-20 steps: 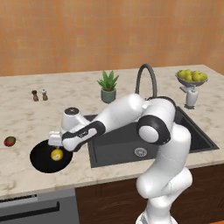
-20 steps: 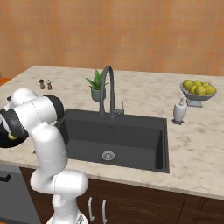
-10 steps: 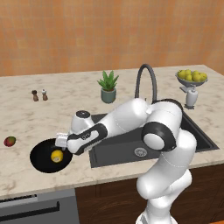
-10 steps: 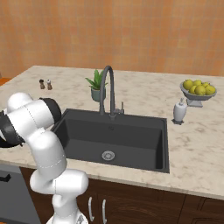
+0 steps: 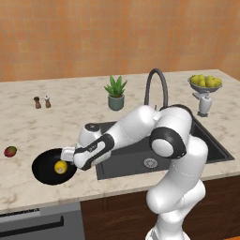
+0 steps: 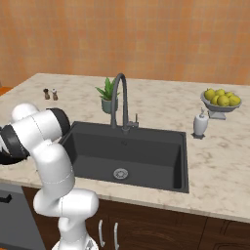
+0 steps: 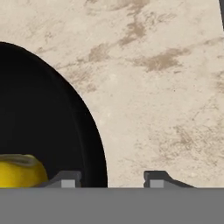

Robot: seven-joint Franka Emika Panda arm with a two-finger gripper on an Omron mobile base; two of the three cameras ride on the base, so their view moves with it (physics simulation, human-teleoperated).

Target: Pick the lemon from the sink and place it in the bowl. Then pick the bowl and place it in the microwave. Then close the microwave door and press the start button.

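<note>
Gripper (image 7: 112, 178): low over the right rim of the bowl, one fingertip (image 7: 66, 179) inside the rim, the other outside over bare counter. Jaws part-way apart around the rim; contact with the rim cannot be told from the hand view, so grip state unclear.
Gripper, left base view (image 5: 70, 156): at the right edge of the bowl, wrist stretched out to the robot's left of the sink.
Bowl (image 5: 47, 168): glossy black, flat on the marble, directly under the hand; its wall runs between the fingertips.
Lemon (image 5: 60, 167): inside the bowl, just left of the inner fingertip, not between the fingers. Yellow edge shows at the lower left of the hand view (image 7: 19, 171).
Counter (image 7: 162, 87): beige marble, under the outer fingertip.
Sink (image 6: 128, 155): dark basin to the right of the hand, well apart from the fingers.
Faucet (image 6: 118, 101): arched, behind the sink.
Mango (image 5: 10, 151): red-green, beyond the bowl on the far side from the hand.
Potted plant (image 5: 116, 93): behind the sink, far from the hand.
Shakers (image 5: 41, 102): two small ones, back on the counter.
Fruit dish (image 6: 222, 101): far right end, holding yellow fruit.
</note>
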